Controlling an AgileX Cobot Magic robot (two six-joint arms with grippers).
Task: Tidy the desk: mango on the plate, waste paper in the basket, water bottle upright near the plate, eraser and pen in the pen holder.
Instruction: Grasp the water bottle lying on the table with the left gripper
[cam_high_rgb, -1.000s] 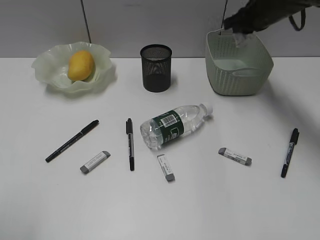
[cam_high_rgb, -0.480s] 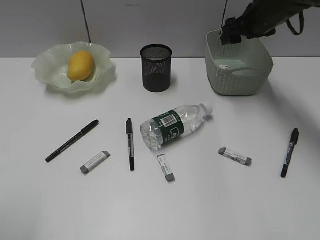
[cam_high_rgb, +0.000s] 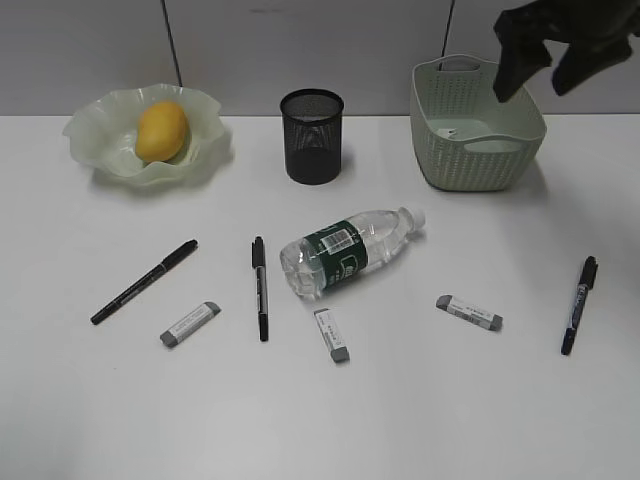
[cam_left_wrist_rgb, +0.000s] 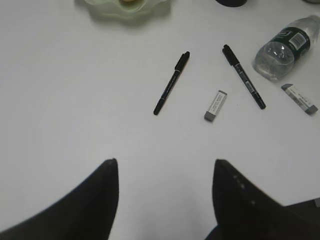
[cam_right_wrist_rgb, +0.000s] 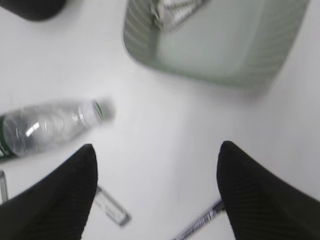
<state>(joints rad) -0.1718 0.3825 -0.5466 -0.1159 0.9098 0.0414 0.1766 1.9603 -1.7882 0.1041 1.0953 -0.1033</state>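
Exterior view: the white desk (cam_high_rgb: 420, 420) carries the full set of items. The mango (cam_high_rgb: 161, 130) sits in the wavy-rimmed plate (cam_high_rgb: 95, 130) at the far left. The black mesh pen holder (cam_high_rgb: 312, 136) stands upright between the plate and the basket (cam_high_rgb: 478, 140), apart from both. The water bottle (cam_high_rgb: 347, 250) lies on its side near the desk's centre, white cap pointing toward the basket.

Three pens lie flat: a left pen (cam_high_rgb: 145, 281), a middle pen (cam_high_rgb: 260, 288) just left of the bottle, and a right pen (cam_high_rgb: 579, 305) well apart at the right edge. Three erasers lie flat: a left eraser (cam_high_rgb: 190, 324), a middle eraser (cam_high_rgb: 332, 335) below the bottle, and a right eraser (cam_high_rgb: 469, 313).

The right gripper (cam_high_rgb: 548, 62) hangs in the air above the basket's right rim, fingers spread wide, nothing between them. Right wrist view (blurred): a crumpled whitish piece, taken as the waste paper (cam_right_wrist_rgb: 175, 10), lies inside the basket against one wall. A small pale speck on the basket floor shows in the exterior view; too small to identify.

Left wrist view: the left gripper (cam_left_wrist_rgb: 165, 170) hovers over bare desk, jaws well apart and empty, touching nothing. It is not seen in the exterior view.
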